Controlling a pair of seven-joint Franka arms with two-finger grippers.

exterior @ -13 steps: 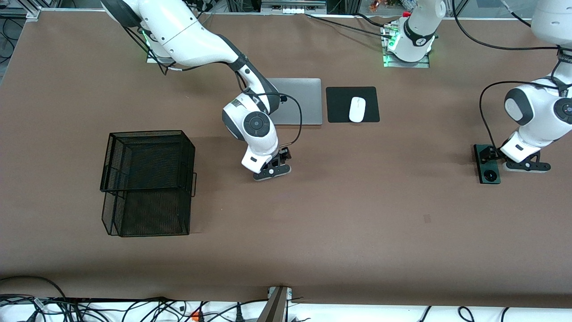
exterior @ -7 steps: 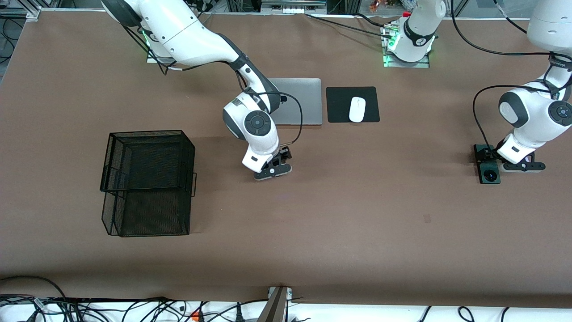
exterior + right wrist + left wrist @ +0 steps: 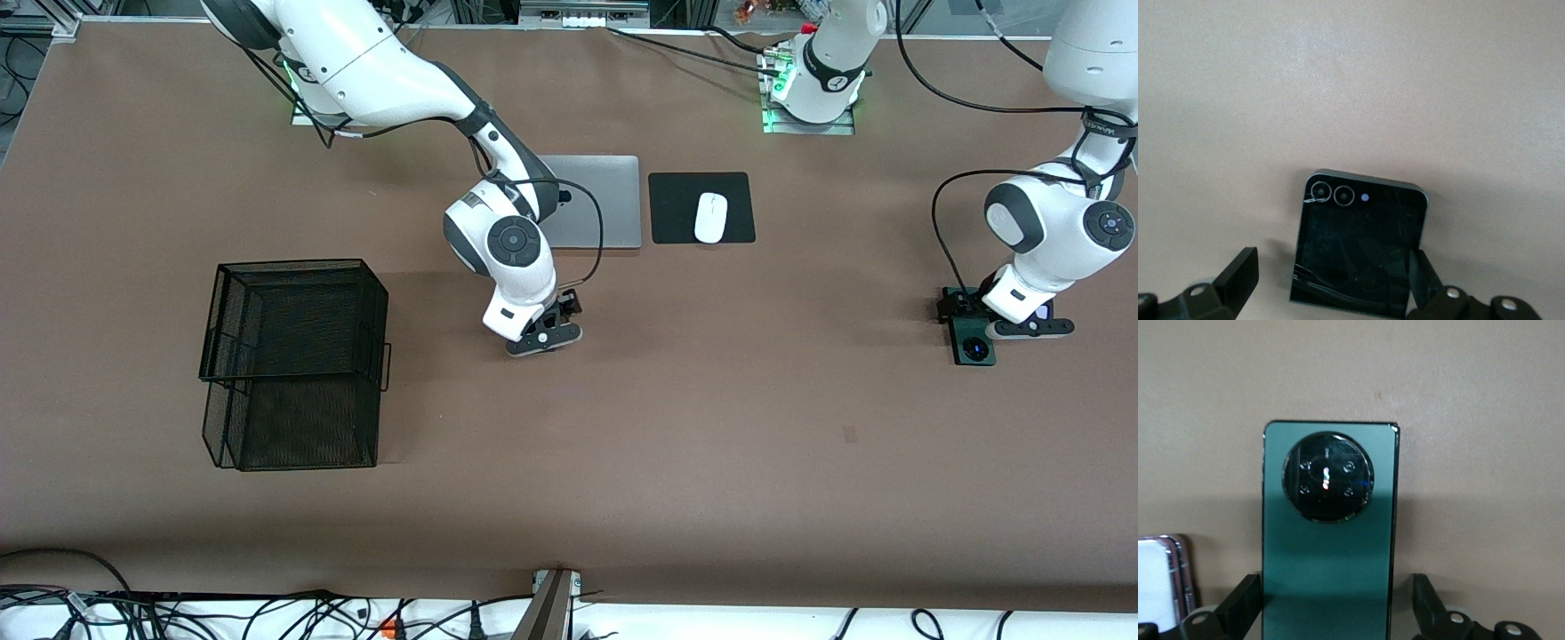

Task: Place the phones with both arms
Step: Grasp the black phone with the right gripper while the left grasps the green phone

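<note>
Nothing is placed yet. The left gripper (image 3: pixel 1335 603) straddles the green phone (image 3: pixel 1328 540), jaws wide, at the table's three o'clock edge. The right gripper (image 3: pixel 1331 280), also spread, brackets the black phone (image 3: pixel 1358 250) on the table below the laptop (image 3: pixel 597 203); the mesh basket (image 3: pixel 293 360) waits at nine o'clock.

My long dark green phone with a round black camera ring (image 3: pixel 1328 540) lies flat on the brown table (image 3: pixel 711 427). Just beside it lies a small pale white phone (image 3: pixel 1155 577). My small squarish black phone (image 3: pixel 1358 250) lies flat too.
</note>
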